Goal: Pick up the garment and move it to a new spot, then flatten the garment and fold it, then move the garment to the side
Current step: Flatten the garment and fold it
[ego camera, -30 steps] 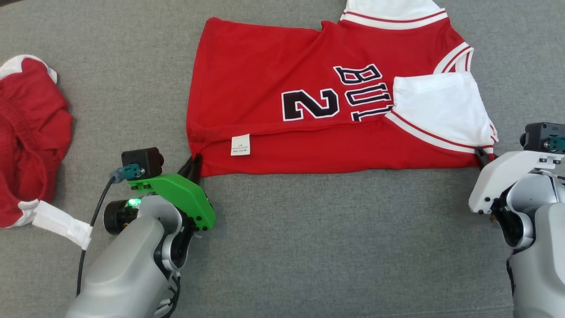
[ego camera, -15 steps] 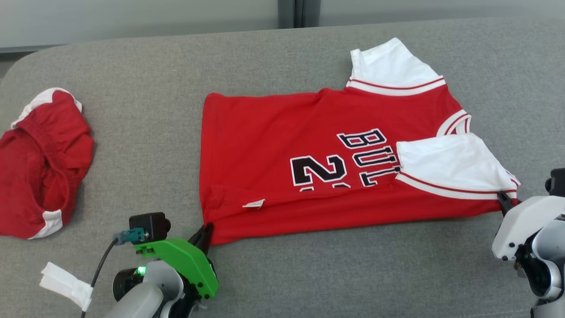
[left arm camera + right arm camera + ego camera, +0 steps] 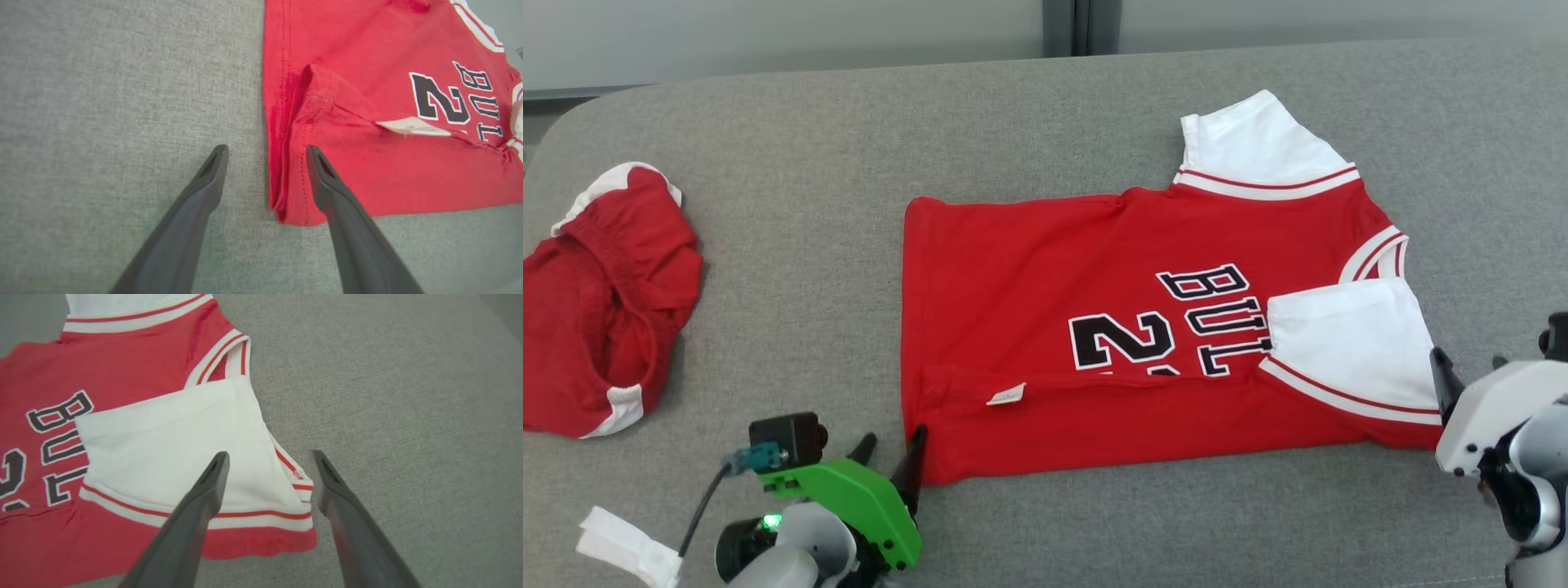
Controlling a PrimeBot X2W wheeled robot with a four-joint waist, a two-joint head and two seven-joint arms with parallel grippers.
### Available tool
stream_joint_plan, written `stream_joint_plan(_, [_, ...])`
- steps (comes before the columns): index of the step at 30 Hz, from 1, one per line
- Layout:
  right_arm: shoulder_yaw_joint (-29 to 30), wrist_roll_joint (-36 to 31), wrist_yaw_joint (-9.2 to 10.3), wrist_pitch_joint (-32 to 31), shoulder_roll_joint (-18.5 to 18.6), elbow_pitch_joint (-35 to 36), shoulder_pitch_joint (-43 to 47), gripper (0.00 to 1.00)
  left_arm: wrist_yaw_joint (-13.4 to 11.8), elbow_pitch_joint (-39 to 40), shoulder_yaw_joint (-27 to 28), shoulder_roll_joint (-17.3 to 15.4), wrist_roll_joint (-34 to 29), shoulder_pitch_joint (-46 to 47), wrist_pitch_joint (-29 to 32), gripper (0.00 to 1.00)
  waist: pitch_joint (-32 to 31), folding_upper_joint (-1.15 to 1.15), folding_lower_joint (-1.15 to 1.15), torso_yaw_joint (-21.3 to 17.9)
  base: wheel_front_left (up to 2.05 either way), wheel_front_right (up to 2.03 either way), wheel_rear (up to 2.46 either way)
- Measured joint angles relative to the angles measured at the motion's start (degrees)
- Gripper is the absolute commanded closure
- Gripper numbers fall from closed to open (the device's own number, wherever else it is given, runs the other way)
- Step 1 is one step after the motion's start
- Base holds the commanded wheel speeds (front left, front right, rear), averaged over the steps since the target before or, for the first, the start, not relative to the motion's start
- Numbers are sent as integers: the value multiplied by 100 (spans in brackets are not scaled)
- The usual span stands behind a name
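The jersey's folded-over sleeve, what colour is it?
The sleeve is white with red-striped trim, clearest in the right wrist view.

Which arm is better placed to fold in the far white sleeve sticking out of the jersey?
Likely right. The right gripper is open at the collar-end near corner of the jersey, and the far sleeve lies at that same end. The left gripper is open at the hem corner, the opposite end.

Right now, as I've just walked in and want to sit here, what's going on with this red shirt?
A robot is folding a red jersey on the gray cushion. Its near edge is already folded over, one white sleeve lying on the front. The left claw stands open at the hem corner, the right claw open at the sleeve corner; neither grips cloth.
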State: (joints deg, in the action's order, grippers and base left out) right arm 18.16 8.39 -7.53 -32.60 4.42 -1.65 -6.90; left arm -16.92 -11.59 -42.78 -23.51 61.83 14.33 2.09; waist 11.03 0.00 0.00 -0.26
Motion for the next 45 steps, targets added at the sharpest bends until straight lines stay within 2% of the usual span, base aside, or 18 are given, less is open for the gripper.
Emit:
stream_joint_plan(7, [-686,116,0,-97,530,48,-1267,0,-7,-105,158,-129,-237,1048,158,0,266,0,0,-19,0,0,0])
stream_joint_plan(13, [-1403,406,0,-151,903,-743,-2775,0,162,-775,154,14,-446,2311,537,0,660,0,0,-44,0,0,0])
stream_joint_plan(18, [-1895,569,0,51,1036,-1524,-3746,0,348,-1430,10,209,-599,3184,823,0,1035,0,0,-64,0,0,0])
stream_joint_plan(23, [-2227,623,0,268,1176,-2034,-4302,0,519,-1879,-136,380,-748,3712,990,0,1333,0,1,-70,0,0,0])
stream_joint_plan(29, [-2451,722,0,447,1274,-2448,-4666,0,580,-2310,-211,544,-887,4081,942,0,1585,0,1,-49,0,0,0])
stream_joint_plan(33, [-2554,746,-1,495,1338,-2646,-4846,0,601,-2527,-290,636,-932,4216,956,0,1709,0,0,-35,0,0,0])
stream_joint_plan(41, [-2726,758,0,441,1469,-3018,-5226,0,829,-2726,-495,829,-1055,4492,1015,0,1933,0,0,42,0,0,0])
stream_joint_plan(42, [-2751,738,0,421,1492,-3077,-5276,0,839,-2742,-542,846,-1102,4526,991,18,1955,0,0,62,0,0,0])
stream_joint_plan(43, [-2760,712,0,397,1512,-3138,-5323,0,845,-2763,-576,860,-1149,4547,993,55,1974,0,1,79,0,0,0])
stream_joint_plan(44, [-2752,694,0,375,1533,-3209,-5377,0,878,-2778,-604,879,-1177,4581,995,85,1999,0,0,100,0,0,0])
stream_joint_plan(45, [-2750,659,0,342,1556,-3288,-5437,0,889,-2788,-630,901,-1184,4613,995,100,2026,0,0,122,0,0,0])
